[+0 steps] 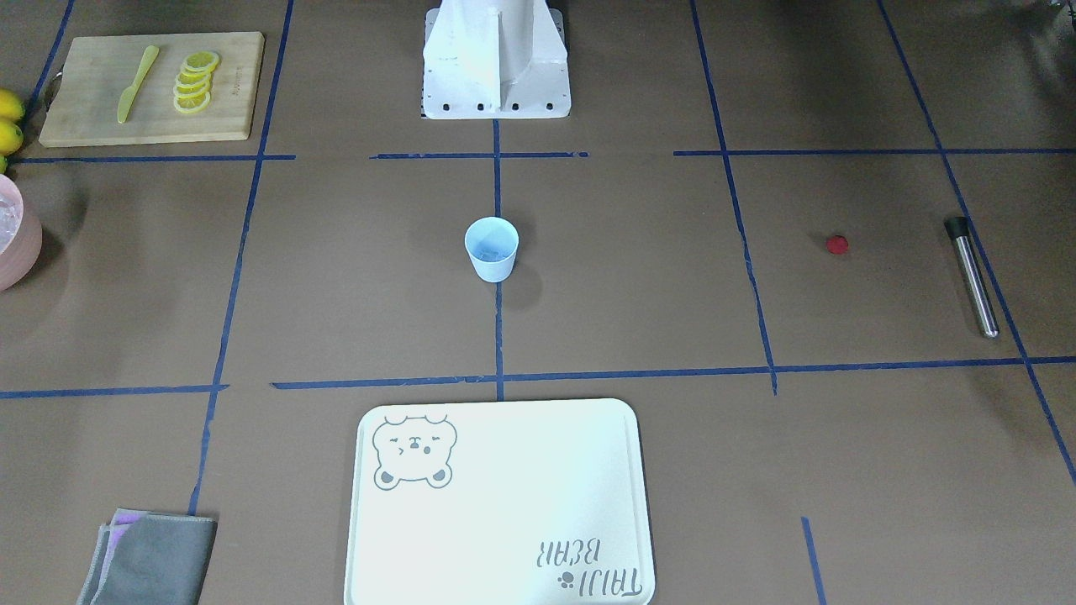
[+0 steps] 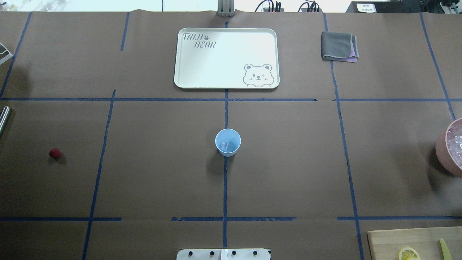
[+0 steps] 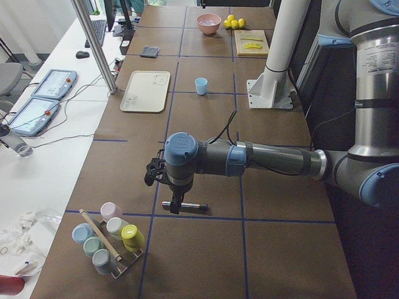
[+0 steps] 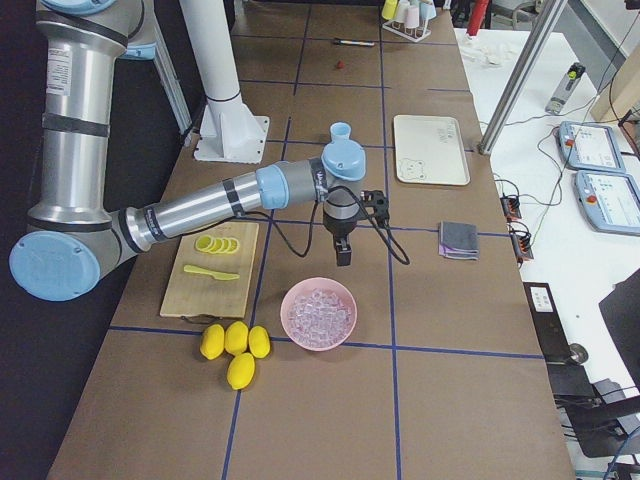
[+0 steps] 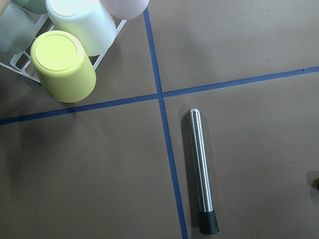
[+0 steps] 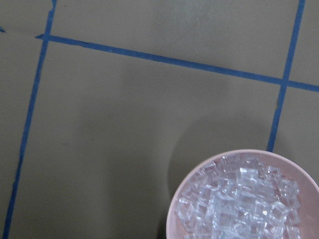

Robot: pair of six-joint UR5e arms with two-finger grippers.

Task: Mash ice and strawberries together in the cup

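Hovering above the steel muddler rod [image 5: 201,174], my left end effector [image 3: 176,207], open, is nearest the small red strawberry [image 2: 55,153], which lies beside it, toward the pale blue plastic cup [image 2: 227,142] holding clear ice [image 2: 224,145].

Bright, even light from above across the table, no hard edges anywhere. The cup [image 2: 227,142] throws a soft, wide shadow toward the robot's side in the overhead view. The ice [image 2: 224,145] inside it is a faint, low-contrast shape. The tray [image 1: 503,512] is washed out, nearly white with glare. The front view darkens toward its top right corner. On the left wrist view a clean highlight runs down the steel muddler [image 5: 200,164], in sharp focus. The right wrist view carries an olive cast, and the pink bowl [image 6: 244,153] lays a blurry shadow up and left.
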